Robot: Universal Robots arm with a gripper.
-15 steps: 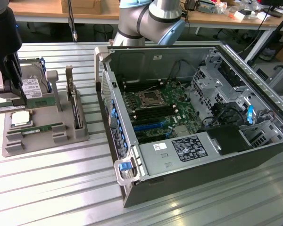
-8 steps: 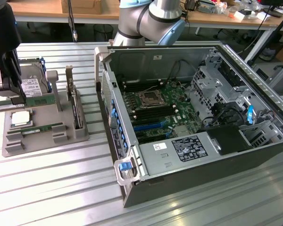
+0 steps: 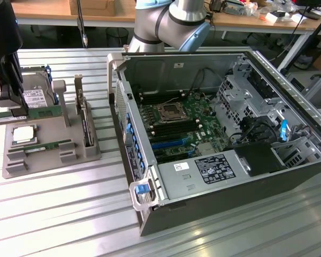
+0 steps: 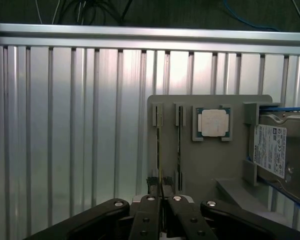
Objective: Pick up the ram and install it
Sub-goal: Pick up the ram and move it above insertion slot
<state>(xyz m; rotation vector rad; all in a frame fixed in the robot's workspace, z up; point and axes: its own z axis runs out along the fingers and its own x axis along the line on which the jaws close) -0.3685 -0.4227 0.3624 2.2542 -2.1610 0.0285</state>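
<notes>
Two sticks: ram (image 3: 44, 113) pinched near its middle in clenched hand (image 4: 160, 187), above grey tray (image 3: 51, 131); second stick (image 3: 48, 144) standing in tray slot. One processor (image 3: 22, 134), one hard drive (image 3: 35, 97) alongside.

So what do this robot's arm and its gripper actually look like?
The arm is built from thick, round silver-grey tubes with pale blue caps at the joints. The gripper is black, and its fingers are flat, jointed links fastened with shiny silver pins.
</notes>
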